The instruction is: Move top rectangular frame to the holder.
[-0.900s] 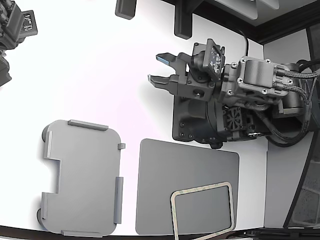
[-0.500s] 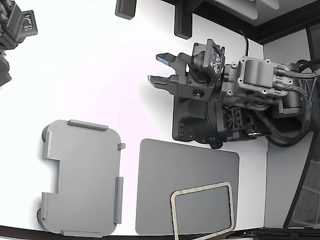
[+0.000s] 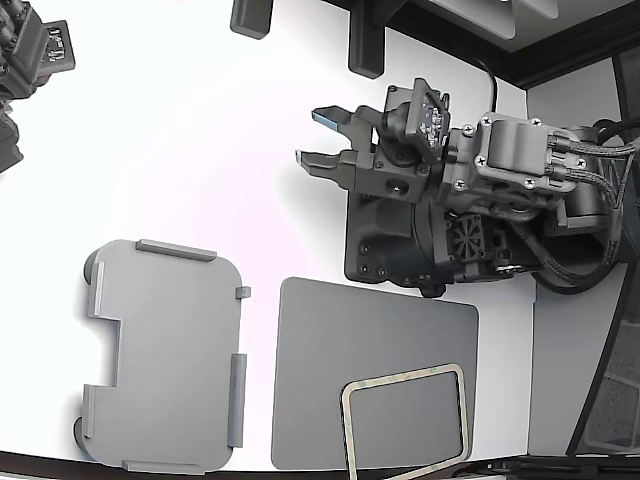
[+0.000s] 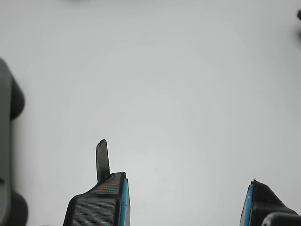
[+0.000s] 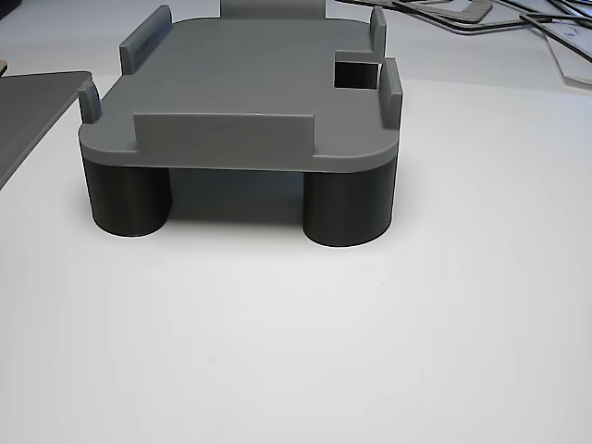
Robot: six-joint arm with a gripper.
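The rectangular frame [image 3: 404, 378], a thin pale outline with rounded corners, lies on the dark grey mat [image 3: 340, 350] at the bottom right of the exterior view. The holder [image 3: 165, 350], a light grey plate with raised tabs and a stepped notch, sits at the bottom left with nothing on it. It also shows in the other view [image 5: 250, 92], raised on dark round legs. My gripper [image 3: 318, 138] is open and empty, above the mat and far from the frame. In the wrist view the gripper [image 4: 186, 207] shows only white table between its fingertips [image 4: 101, 202], with the holder's edge [image 4: 4, 141] at the side.
The arm's black base [image 3: 400, 240] stands just above the mat in the exterior view. A second arm [image 3: 30, 60] is at the top left. Two black posts [image 3: 365, 45] stand along the table's far edge. The dark mat's corner [image 5: 28, 102] shows in the other view.
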